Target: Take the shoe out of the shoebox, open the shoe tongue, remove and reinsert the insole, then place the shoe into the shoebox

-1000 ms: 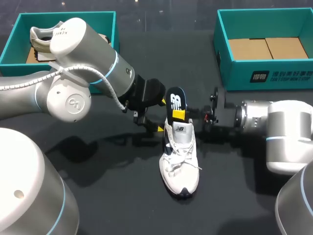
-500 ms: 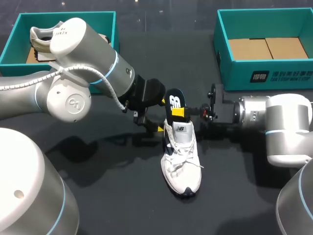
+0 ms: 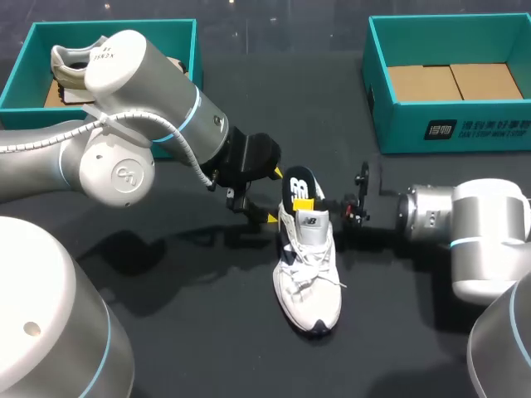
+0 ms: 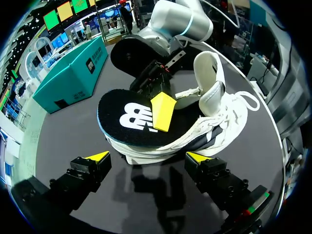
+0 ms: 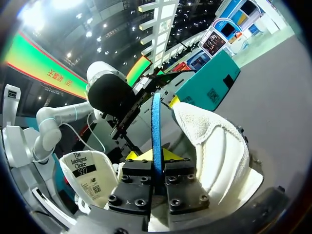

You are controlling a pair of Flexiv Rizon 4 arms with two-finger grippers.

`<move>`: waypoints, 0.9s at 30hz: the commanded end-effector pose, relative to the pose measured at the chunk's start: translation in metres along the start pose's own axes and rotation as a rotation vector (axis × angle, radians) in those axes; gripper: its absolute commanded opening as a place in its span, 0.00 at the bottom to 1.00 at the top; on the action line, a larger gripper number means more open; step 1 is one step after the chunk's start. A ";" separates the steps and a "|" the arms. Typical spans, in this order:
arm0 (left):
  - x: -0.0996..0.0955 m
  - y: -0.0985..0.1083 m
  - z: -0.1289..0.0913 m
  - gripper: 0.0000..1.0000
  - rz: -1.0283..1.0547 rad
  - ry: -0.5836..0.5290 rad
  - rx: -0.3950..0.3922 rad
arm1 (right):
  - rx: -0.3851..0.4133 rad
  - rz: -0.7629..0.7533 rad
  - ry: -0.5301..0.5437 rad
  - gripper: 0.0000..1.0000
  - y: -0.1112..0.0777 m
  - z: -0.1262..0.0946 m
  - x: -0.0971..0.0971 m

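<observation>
Head view: the shoe (image 3: 307,278) lies on the table (image 3: 166,332) between both arms, with its insole (image 3: 297,184) standing half out of the heel. The right hand (image 3: 304,201) is clenched on the insole. The left hand (image 3: 275,196) is released and waits at the heel. Pushing against an unheld shoe may slide it or fold the insole.
</observation>
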State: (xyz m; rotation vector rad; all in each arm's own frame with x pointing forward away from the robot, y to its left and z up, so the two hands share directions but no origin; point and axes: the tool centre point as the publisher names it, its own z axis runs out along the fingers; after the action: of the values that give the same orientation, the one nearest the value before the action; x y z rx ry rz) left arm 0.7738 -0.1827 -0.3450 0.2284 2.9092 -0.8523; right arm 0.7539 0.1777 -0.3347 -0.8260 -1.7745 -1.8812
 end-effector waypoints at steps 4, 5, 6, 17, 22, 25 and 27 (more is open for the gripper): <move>0.000 0.000 0.000 1.00 0.001 0.000 -0.001 | 0.005 -0.045 -0.022 0.35 0.011 0.003 0.009; 0.000 0.000 0.000 1.00 0.001 0.000 -0.001 | 0.009 -0.052 -0.026 0.33 0.013 0.003 0.009; 0.000 0.000 0.000 1.00 0.001 0.000 -0.001 | 0.013 -0.060 -0.031 0.33 0.016 0.004 0.010; 0.000 0.000 0.000 1.00 0.001 0.000 -0.001 | 0.085 -0.078 -0.092 0.23 0.029 0.003 0.006; 0.000 0.000 0.000 1.00 0.001 0.000 -0.001 | 0.119 -0.076 -0.133 0.18 0.034 0.002 0.006; 0.000 0.000 0.000 1.00 0.001 0.000 -0.001 | 0.150 -0.069 -0.154 0.07 0.036 0.003 0.004; 0.000 0.000 0.000 1.00 0.001 0.000 -0.001 | 0.169 -0.065 -0.158 0.00 0.036 0.004 0.003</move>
State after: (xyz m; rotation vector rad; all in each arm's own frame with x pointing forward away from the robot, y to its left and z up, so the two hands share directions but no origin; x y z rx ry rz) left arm 0.7738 -0.1827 -0.3450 0.2284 2.9093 -0.8523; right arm 0.7754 0.1759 -0.3106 -0.8834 -2.0240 -1.7555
